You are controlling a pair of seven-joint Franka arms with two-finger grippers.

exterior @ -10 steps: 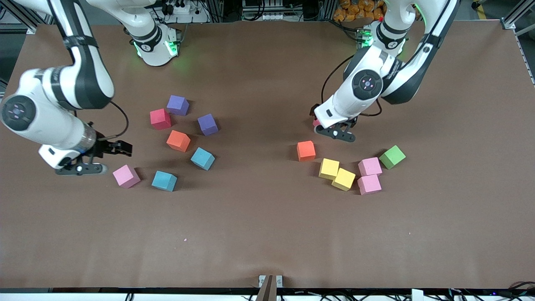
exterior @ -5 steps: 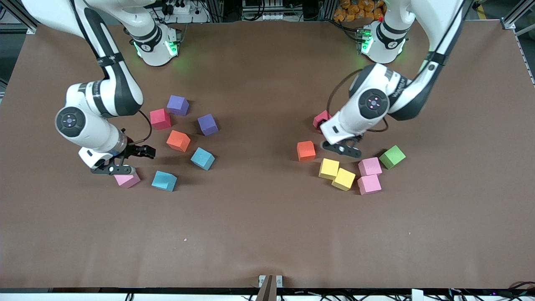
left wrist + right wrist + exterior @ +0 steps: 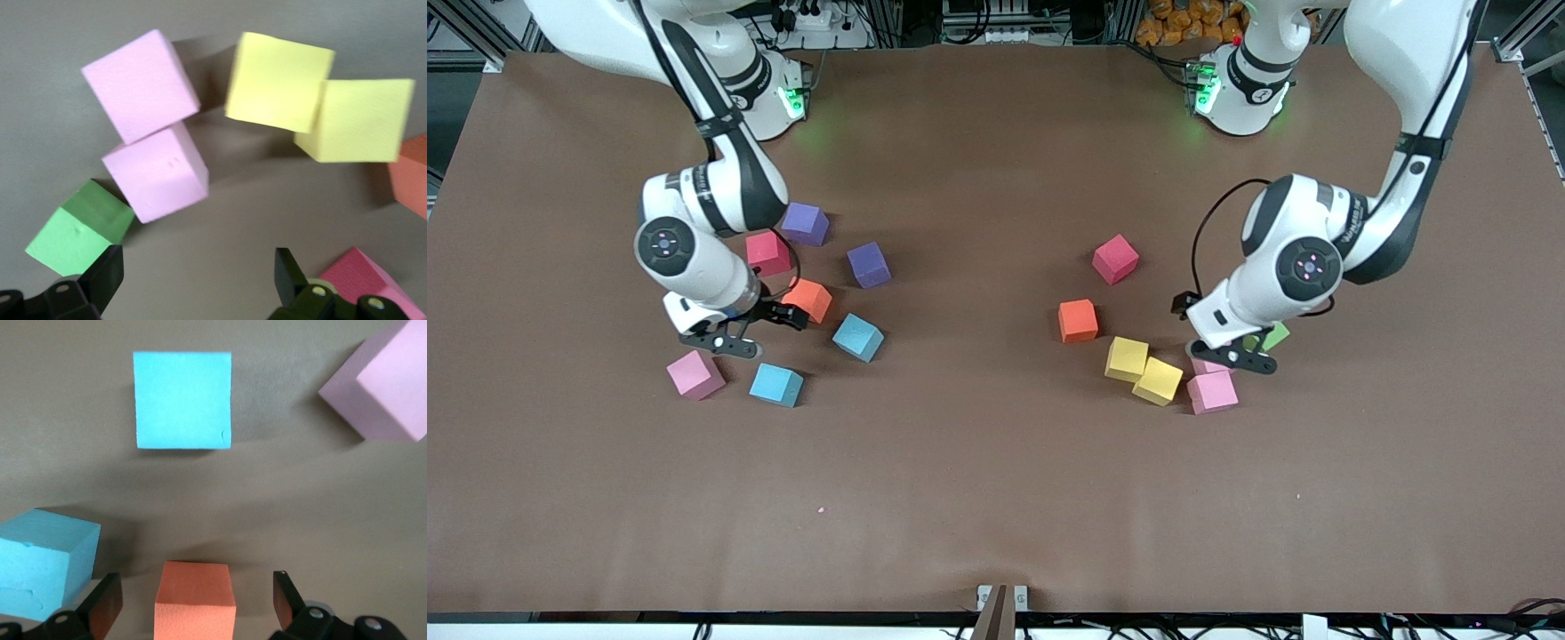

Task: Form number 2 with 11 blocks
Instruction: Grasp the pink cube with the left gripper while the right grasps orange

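My right gripper (image 3: 734,342) hangs open over the gap between an orange block (image 3: 809,299), a pink one (image 3: 695,374) and two light blue ones (image 3: 775,384) (image 3: 858,337). In the right wrist view the orange block (image 3: 195,600) shows between the open fingers, untouched. Two purple blocks (image 3: 806,223) (image 3: 869,265) lie near them. My left gripper (image 3: 1232,357) hangs open over a half-hidden pink block (image 3: 1206,366), beside a green one (image 3: 1276,336). Another pink (image 3: 1213,391), two yellow (image 3: 1127,358) (image 3: 1158,380) and an orange block (image 3: 1078,320) lie close by. Bare table shows between the left gripper's (image 3: 198,263) fingers.
One crimson cube (image 3: 767,252) sits by the right arm's wrist, another (image 3: 1115,259) lies alone farther from the front camera than the orange block at the left arm's end. The brown table (image 3: 996,480) stretches wide toward the front camera.
The right arm swung in from the table's end, past the pink block, to beside the orange one. The left arm moved off the crimson cube to over the pink and green blocks. Both grippers stayed open.
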